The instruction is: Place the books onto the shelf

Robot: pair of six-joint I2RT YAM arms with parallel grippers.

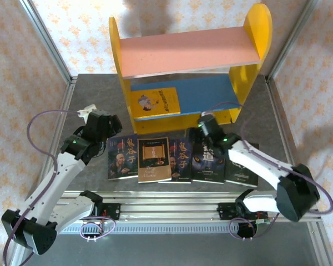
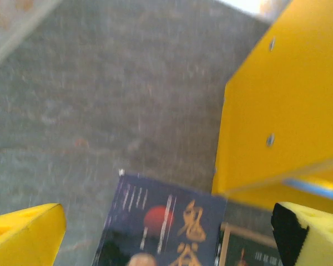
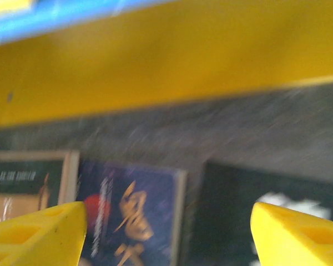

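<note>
Several books lie in a row on the grey table in front of the shelf [image 1: 190, 54]: a dark blue book [image 1: 122, 158], a tan book [image 1: 154, 159], another dark blue book [image 1: 181, 160] and two dark ones [image 1: 208, 162]. My left gripper [image 1: 108, 130] hovers open above the leftmost dark blue book [image 2: 166, 221], nothing between its fingers [image 2: 22, 233]. My right gripper [image 1: 202, 128] stands open above a blue book [image 3: 133, 216] and a dark book [image 3: 250, 216], holding nothing. The right arm covers part of the rightmost book [image 1: 241, 169].
A yellow-covered book [image 1: 152, 102] lies flat on the shelf's blue lower board. The pink upper board [image 1: 188, 50] is bare. The shelf's yellow side panel [image 2: 283, 111] is close on the left gripper's right, and its yellow base [image 3: 166, 55] is just ahead of the right gripper.
</note>
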